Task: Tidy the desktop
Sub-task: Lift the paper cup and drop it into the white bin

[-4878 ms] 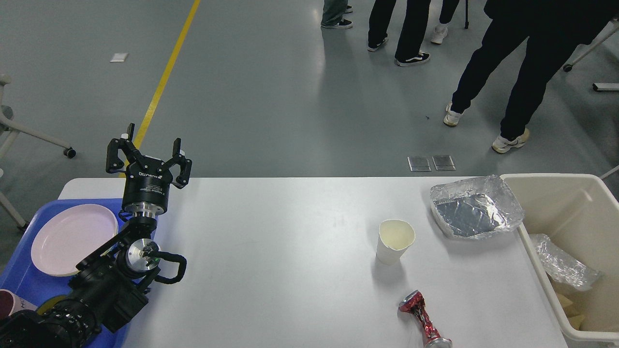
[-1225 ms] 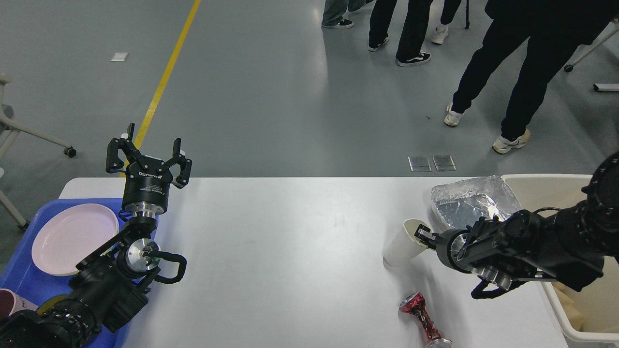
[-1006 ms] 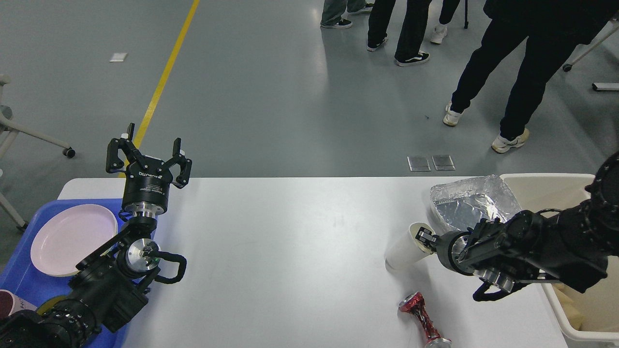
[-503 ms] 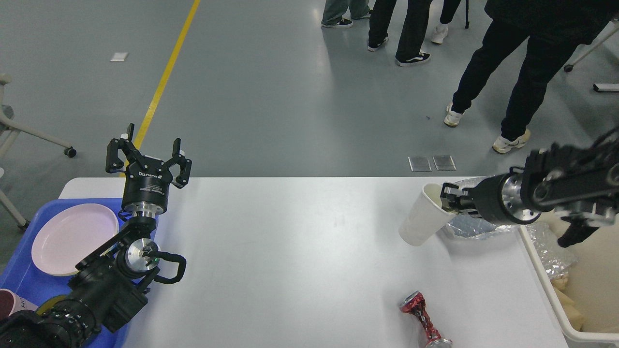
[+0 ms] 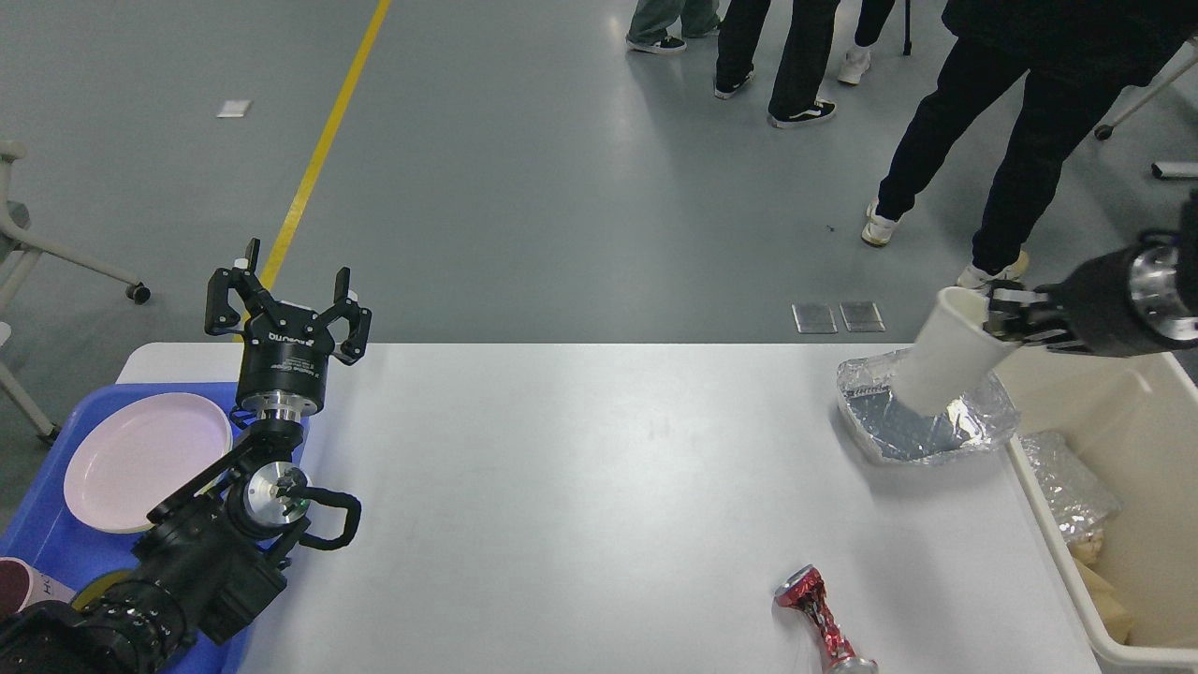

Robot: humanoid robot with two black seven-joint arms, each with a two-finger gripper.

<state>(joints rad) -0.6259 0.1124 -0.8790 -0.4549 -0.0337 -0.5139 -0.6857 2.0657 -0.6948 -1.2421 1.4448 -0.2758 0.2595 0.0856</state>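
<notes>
The desk (image 5: pixel 580 505) runs lengthwise left to right; right end effector (image 5: pixel 1000 316) grips a tilted cup (image 5: pixel 941 365) above its far-right corner, left end effector (image 5: pixel 285 304) open

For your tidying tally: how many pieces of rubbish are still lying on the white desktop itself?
2: a crumpled foil tray at the desktop's far right, beside the cream bin, and a crushed red can at the near edge, partly cut off.

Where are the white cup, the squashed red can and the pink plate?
white cup (image 5: pixel 945 360), head view, middle of its side.
squashed red can (image 5: pixel 822 625), head view, its crushed waist.
pink plate (image 5: pixel 140 459), head view, its flat middle.
</notes>
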